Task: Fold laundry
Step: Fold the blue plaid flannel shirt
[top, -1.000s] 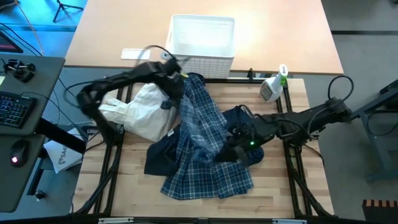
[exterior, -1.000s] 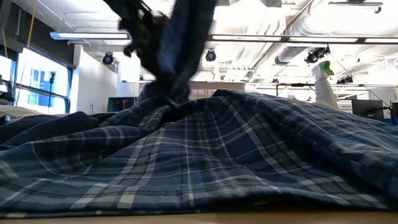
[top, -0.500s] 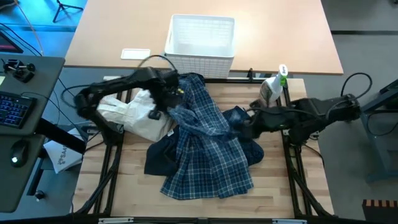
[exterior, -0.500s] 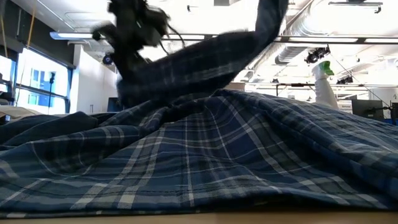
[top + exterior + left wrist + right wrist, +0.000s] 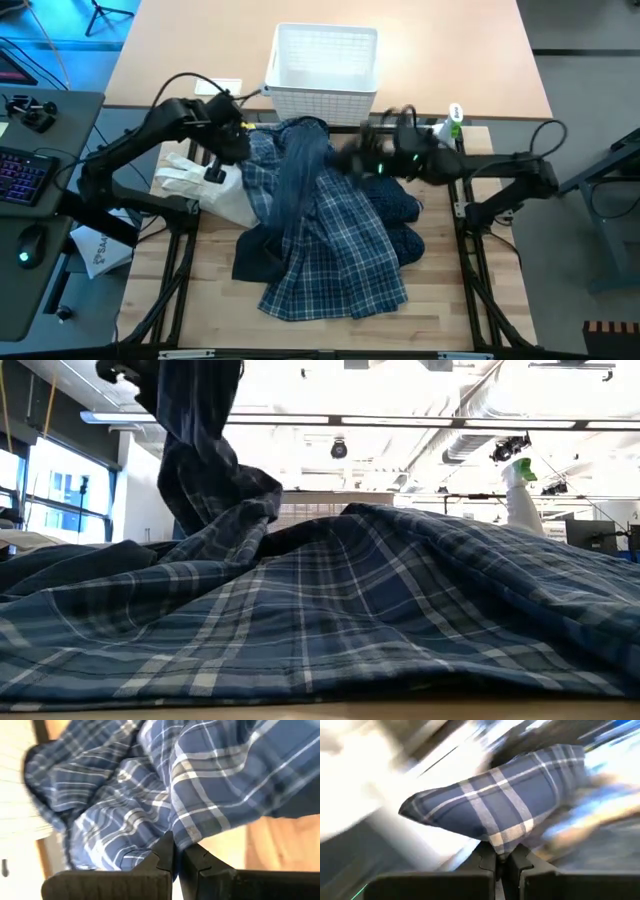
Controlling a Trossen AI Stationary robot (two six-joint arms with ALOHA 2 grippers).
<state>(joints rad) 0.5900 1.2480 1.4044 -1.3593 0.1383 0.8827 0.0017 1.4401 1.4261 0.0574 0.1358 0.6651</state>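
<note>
The blue-and-white plaid shirt (image 5: 330, 230) lies heaped on the middle of the table, its far part lifted between my two grippers. My left gripper (image 5: 228, 155) is shut on it at the far left, and also shows in the low view (image 5: 135, 372). My right gripper (image 5: 350, 160), blurred, is shut on it at the far middle. Under the plaid shirt lies a navy shirt (image 5: 405, 215), on the table. The plaid shirt fills the foreground of the low view (image 5: 330, 610). My left gripper pinches a fold of the plaid shirt (image 5: 189, 832) between its two fingers, coming steeply from above. The cloth hangs slack below it (image 5: 200, 460) down to the heap on the table. My right gripper pinches a bunched corner of the plaid shirt (image 5: 502, 839) between its two fingers, reaching about level from the table's right. That part is lifted clear; the rest trails down to the heap.
A white lattice basket (image 5: 325, 65) stands at the far edge, just behind the lifted cloth. A cream cloth (image 5: 210, 185) lies at the left beside my left gripper. A spray bottle (image 5: 442, 135) stands at the far right. The near table edge (image 5: 330, 335) is bare wood.
My left gripper has gone up and toward the table's left edge, still shut on the plaid shirt. My right gripper has left the heap, gone toward the far edge and turned, taking a corner along. The shirt's far part is lifted and spread; its near part has stayed.
</note>
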